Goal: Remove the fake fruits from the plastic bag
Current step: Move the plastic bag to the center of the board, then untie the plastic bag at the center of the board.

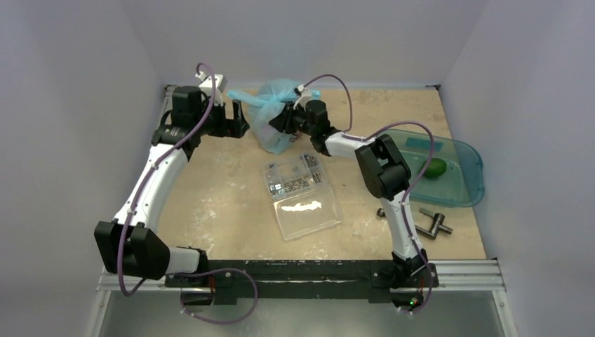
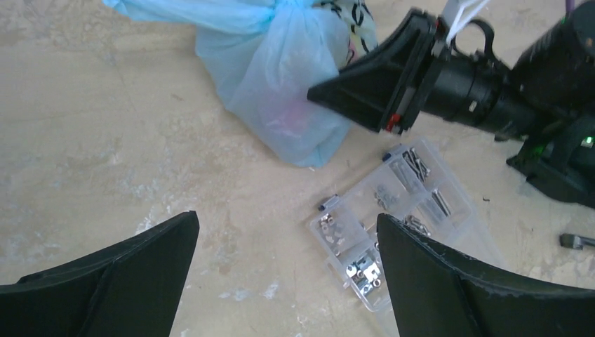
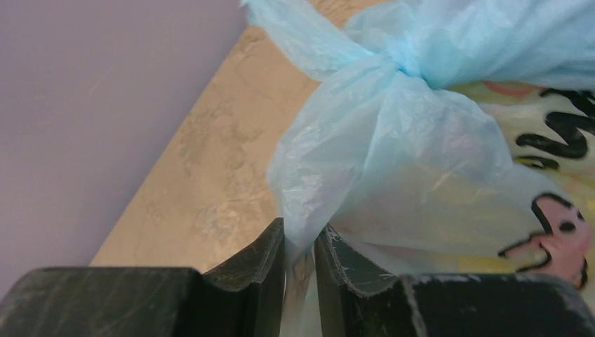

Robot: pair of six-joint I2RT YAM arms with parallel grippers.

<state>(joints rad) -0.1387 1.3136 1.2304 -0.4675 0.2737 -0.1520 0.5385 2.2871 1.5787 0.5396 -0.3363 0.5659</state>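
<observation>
The knotted light-blue plastic bag lies at the far middle of the table. The right fingers are clamped on a fold of its film below the knot. The left fingers stand wide apart just left of the bag. Nearer lies a clear box of small metal parts. One green fake fruit sits in the teal tray at the right.

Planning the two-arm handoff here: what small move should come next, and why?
Probably bring the left claw in to pinch the plastic bag on its free side. The right claw is shut on a fold of film below the knot, while the left one hangs open, apart from the bag, which looks tied shut.
</observation>
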